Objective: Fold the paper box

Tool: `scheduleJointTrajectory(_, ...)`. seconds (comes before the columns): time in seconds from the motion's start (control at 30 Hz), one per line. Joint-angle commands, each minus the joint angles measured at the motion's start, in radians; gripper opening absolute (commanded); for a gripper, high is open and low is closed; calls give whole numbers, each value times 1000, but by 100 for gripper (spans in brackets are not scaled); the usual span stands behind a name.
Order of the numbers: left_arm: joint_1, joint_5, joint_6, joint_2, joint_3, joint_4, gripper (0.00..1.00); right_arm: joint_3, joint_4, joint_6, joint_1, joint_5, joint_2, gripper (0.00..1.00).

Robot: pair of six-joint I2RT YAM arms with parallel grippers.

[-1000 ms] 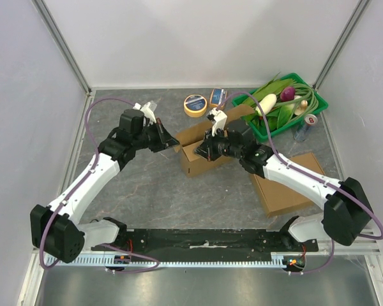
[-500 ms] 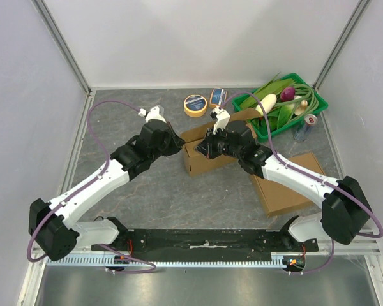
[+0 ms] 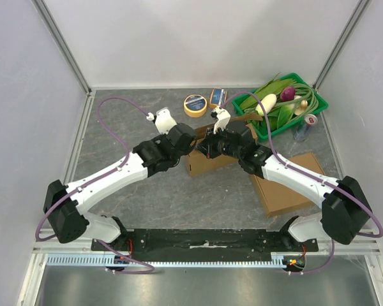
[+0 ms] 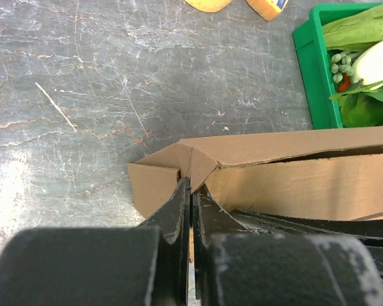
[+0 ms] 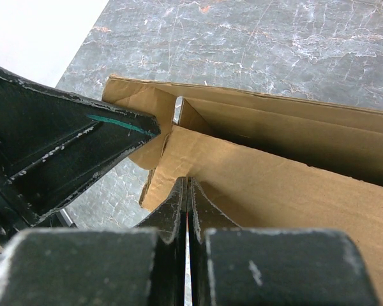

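The brown paper box (image 3: 207, 164) lies at the table's middle, half folded, its long flaps partly raised. My left gripper (image 3: 191, 143) is shut, its tips (image 4: 191, 185) pressed against the folded flap at the box's left end (image 4: 159, 185). My right gripper (image 3: 203, 146) is also shut, its tips (image 5: 188, 183) pushed against the inner side of a long cardboard panel (image 5: 293, 191). The left gripper's black fingers (image 5: 83, 146) show in the right wrist view, touching the small end flap (image 5: 140, 102). The two grippers meet at the same end of the box.
A green tray (image 3: 315, 97) of vegetables stands at the back right, also in the left wrist view (image 4: 311, 76). A tape roll (image 3: 195, 104) and a small blue pack (image 3: 217, 97) lie behind the box. A flat cardboard sheet (image 3: 287, 188) lies right; a small bottle (image 3: 304, 126) stands near it.
My left gripper has turned, but stayed at the box's left end, beside the right gripper. The right arm has hardly moved.
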Motion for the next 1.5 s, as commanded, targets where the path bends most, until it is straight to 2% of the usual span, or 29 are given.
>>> scheduleJointTrajectory(0.0, -29, -94, -116, 45, -1, -137, 2, -22, -32, 3, 7, 5, -1, 0)
scheduleJointTrajectory(0.27, -42, -71, -107, 79, 7, -141, 2, -22, -34, 0, 6, 10, -4, 0)
scheduleJointTrajectory(0.4, -43, -24, 20, 63, 10, -125, 2, -20, -42, -3, 7, 18, -13, 0)
scheduleJointTrajectory(0.5, -43, 59, 152, -28, -75, 49, 2, -19, -42, -2, 7, 18, -7, 0)
scheduleJointTrajectory(0.67, -43, 84, 204, -85, -145, 94, 2, -15, -43, -2, 7, 12, -5, 0)
scheduleJointTrajectory(0.87, -42, 56, 151, -62, -113, 36, 2, -12, -45, 1, 7, 11, -4, 0)
scheduleJointTrajectory(1.1, -42, 1, -52, 99, 6, -108, 2, -2, -54, 29, 7, 31, 1, 1)
scheduleJointTrajectory(1.13, -43, -2, -61, 113, 11, -120, 2, 6, -83, 26, 7, 47, -1, 2)
scheduleJointTrajectory(1.23, -45, -16, -86, 119, -12, -137, 2, 60, -202, -35, -7, 68, -38, 16)
scheduleJointTrajectory(1.27, -43, -16, -74, 115, -21, -125, 2, 92, -235, -58, -22, 76, -53, 25)
scheduleJointTrajectory(1.33, -42, -14, -32, 104, -39, -96, 2, 130, -361, -146, -40, 94, -102, 35)
scheduleJointTrajectory(1.37, -43, -13, -26, 101, -41, -94, 2, 164, -406, -176, -65, 131, -142, 44)
scheduleJointTrajectory(1.43, -43, -4, 23, 95, -46, -72, 2, 178, -512, -258, -112, 178, -191, 53)
scheduleJointTrajectory(1.47, -42, -4, 40, 95, -49, -67, 2, 185, -543, -282, -135, 233, -246, 62)
